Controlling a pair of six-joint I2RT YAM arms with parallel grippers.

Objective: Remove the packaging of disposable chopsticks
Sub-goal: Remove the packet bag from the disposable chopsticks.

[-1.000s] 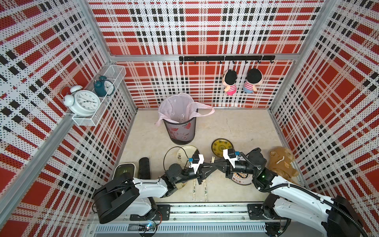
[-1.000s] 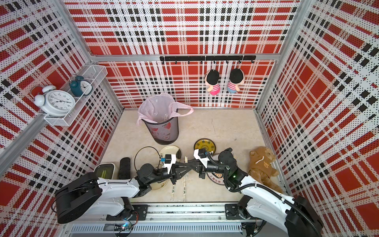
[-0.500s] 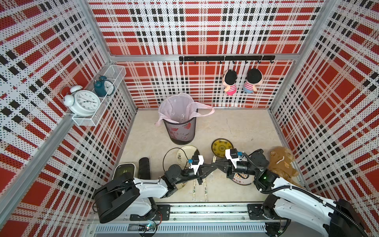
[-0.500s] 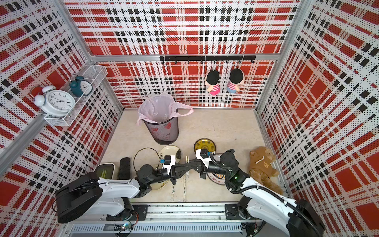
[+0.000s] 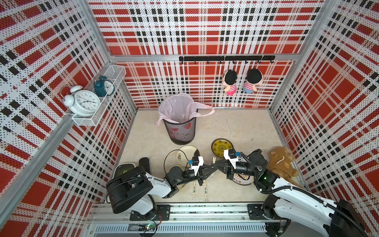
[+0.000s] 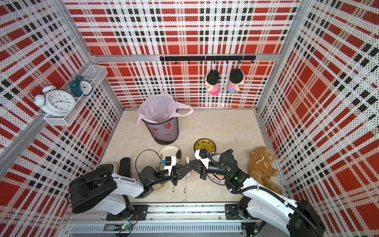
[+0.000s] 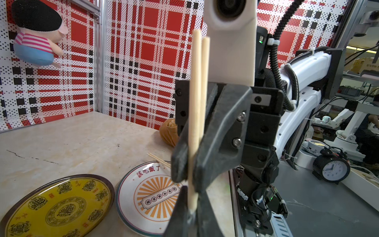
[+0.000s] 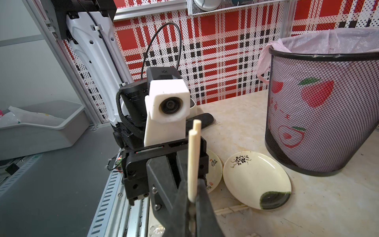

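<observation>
A bare pair of disposable chopsticks (image 7: 197,102) stands upright over the table's front middle, where both grippers meet tip to tip. My right gripper (image 8: 191,207) is shut on the sticks partway up; in both top views only their upper ends (image 5: 214,159) (image 6: 187,159) show. My left gripper (image 7: 191,213) is shut just below, on the sticks' lower tip and a bit of clear packaging there. Two more pairs, still inside their packaging (image 5: 193,189) (image 5: 205,189), lie on the table under the left arm. A loose bare pair (image 7: 159,159) rests at a plate's edge.
A mesh bin (image 5: 180,127) with a pink liner stands behind. A yellow plate (image 5: 222,145), a cream plate (image 5: 188,151) and a white-and-orange plate (image 7: 143,195) lie around the grippers. A teddy bear (image 5: 281,164) sits at the right and a black object (image 5: 144,163) at the left.
My left gripper's jaws have closed in on the lower end of the held pair. Both grippers have stayed almost where they were, and the right grip is unchanged.
</observation>
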